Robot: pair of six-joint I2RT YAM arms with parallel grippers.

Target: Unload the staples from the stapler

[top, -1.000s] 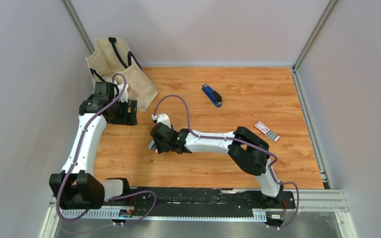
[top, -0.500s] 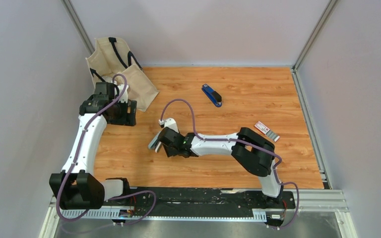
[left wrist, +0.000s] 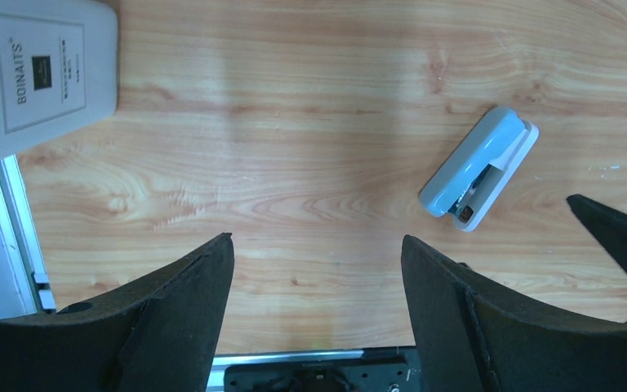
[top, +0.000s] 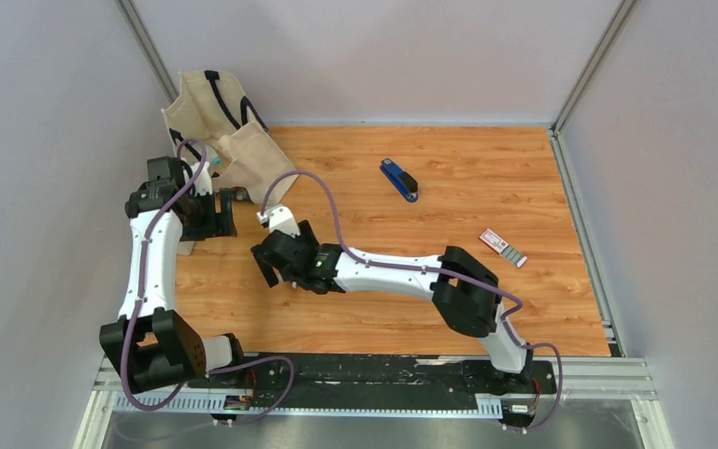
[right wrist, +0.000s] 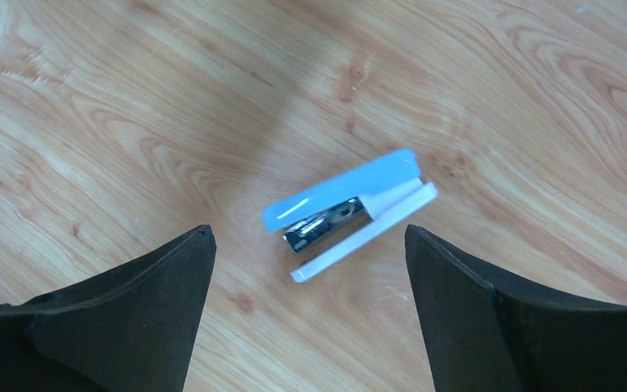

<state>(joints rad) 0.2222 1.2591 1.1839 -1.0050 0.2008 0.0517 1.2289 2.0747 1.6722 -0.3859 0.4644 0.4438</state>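
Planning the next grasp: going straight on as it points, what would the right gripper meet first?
Likely the pale blue stapler, lying on the table between its open fingers; depth is unclear.

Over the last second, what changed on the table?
The right gripper shifted left, opened and let go of the pale stapler, which now lies on the table beneath it. The left gripper drew left, open. The blue stapler and box stayed put.

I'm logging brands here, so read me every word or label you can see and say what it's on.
"BOINAITS": label on the grey case.
Smaller lines beside it: too small to read.
Red-and-white box: print too small to read.
Pale stapler, blue stapler: no text visible.
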